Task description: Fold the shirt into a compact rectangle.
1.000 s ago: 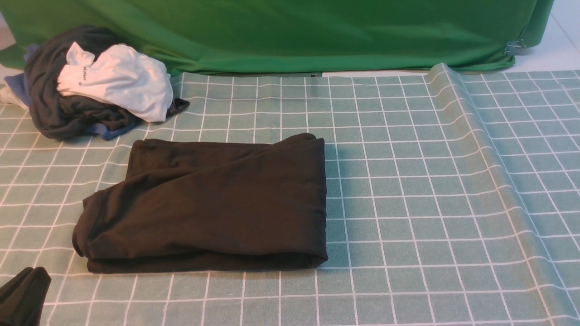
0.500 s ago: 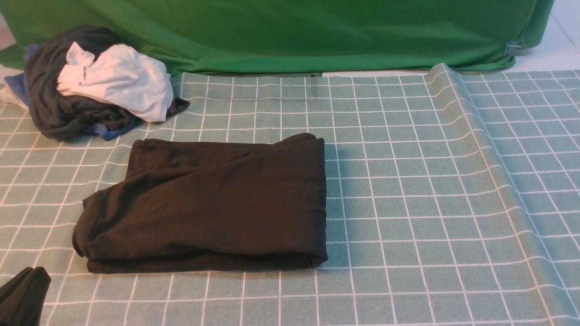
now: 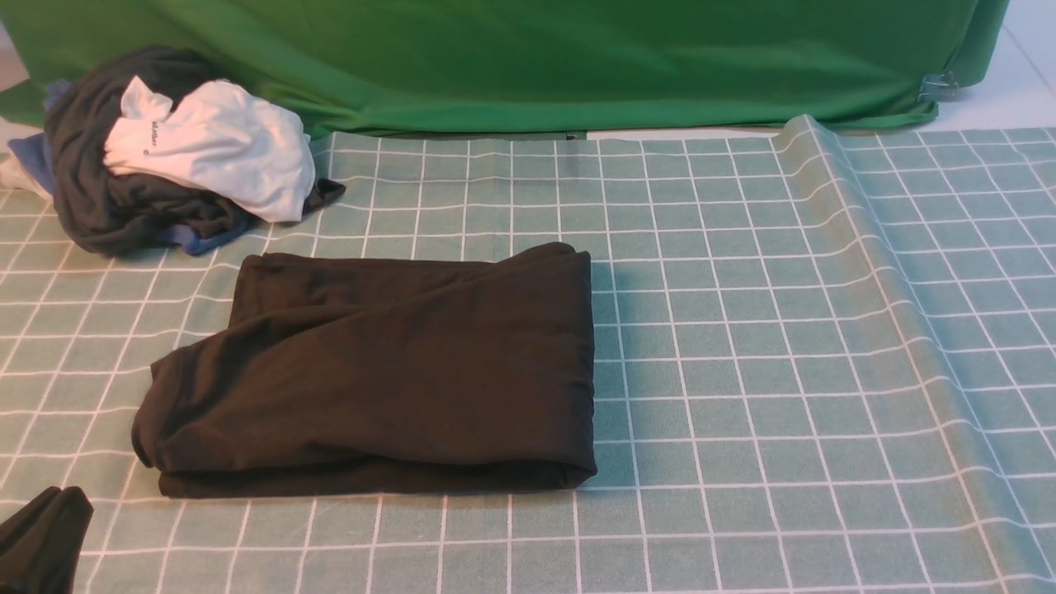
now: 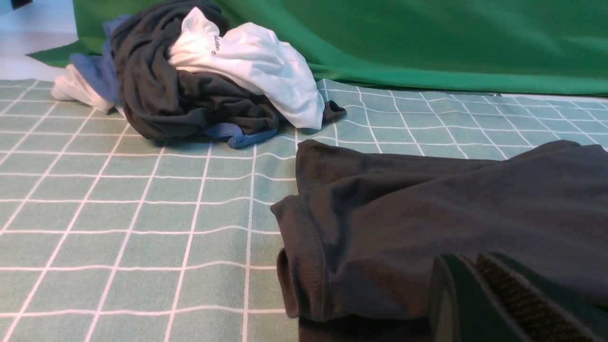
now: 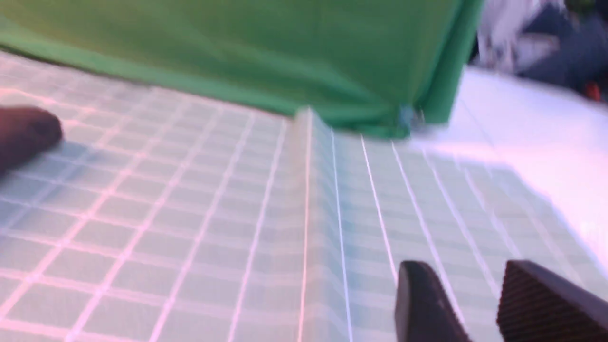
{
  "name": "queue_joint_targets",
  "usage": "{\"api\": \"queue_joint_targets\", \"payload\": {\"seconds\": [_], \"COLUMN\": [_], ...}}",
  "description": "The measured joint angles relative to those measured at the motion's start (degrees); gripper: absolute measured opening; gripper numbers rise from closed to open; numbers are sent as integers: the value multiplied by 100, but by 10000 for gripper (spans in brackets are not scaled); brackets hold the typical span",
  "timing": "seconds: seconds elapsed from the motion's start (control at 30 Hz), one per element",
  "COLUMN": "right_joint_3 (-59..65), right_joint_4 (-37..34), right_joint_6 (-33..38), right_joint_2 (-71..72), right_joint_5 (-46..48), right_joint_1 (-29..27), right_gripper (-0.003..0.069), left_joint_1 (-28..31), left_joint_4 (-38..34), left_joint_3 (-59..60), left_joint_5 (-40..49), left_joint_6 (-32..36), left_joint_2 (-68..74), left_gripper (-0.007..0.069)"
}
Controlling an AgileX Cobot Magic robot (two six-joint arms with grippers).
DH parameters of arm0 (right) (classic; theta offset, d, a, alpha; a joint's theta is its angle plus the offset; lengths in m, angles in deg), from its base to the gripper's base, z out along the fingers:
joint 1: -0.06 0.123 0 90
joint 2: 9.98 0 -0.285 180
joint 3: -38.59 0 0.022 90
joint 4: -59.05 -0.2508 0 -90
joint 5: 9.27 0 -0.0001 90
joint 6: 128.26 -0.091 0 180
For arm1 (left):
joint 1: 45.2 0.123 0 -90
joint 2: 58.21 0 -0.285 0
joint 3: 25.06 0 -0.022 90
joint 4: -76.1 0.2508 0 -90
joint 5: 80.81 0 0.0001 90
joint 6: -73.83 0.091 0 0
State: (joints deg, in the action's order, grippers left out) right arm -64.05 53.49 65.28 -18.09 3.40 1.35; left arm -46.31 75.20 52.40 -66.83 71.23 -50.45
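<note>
The shirt [image 3: 388,371] lies folded into a rough black-brown rectangle left of the table's middle, its cuffed left end [image 4: 304,247] slightly splayed. No print or tag shows. My left gripper [image 3: 45,532] sits low at the near left corner, just short of the shirt's near left end. Its fingers [image 4: 475,270] are pressed together with nothing between them. My right gripper [image 5: 468,289] is out of the front view. In its blurred wrist view it hovers open over bare checked cloth, the shirt [image 5: 23,135] far off to one side.
A pile of dark grey, blue and white garments [image 3: 165,157] sits at the far left corner. The green checked tablecloth [image 3: 742,346] has a raised fold [image 3: 850,247] running front to back on the right. A green backdrop [image 3: 528,58] closes off the far edge.
</note>
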Motion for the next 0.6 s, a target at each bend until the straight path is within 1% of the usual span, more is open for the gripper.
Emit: {"api": "queue_joint_targets", "payload": {"seconds": [0.1, 0.6], "right_joint_3": [30, 45], "right_joint_4": [28, 48], "right_joint_6": [-128, -230], "right_joint_2": [25, 25], "right_joint_5": [153, 170], "right_joint_1": [-61, -67], "right_gripper": [237, 241], "left_joint_1": [0, 0], "left_joint_4": [0, 0], "left_joint_3": [0, 0], "left_joint_5": [-5, -5], "left_joint_6": [0, 0], "left_joint_2": [0, 0], "left_gripper": [13, 13]}}
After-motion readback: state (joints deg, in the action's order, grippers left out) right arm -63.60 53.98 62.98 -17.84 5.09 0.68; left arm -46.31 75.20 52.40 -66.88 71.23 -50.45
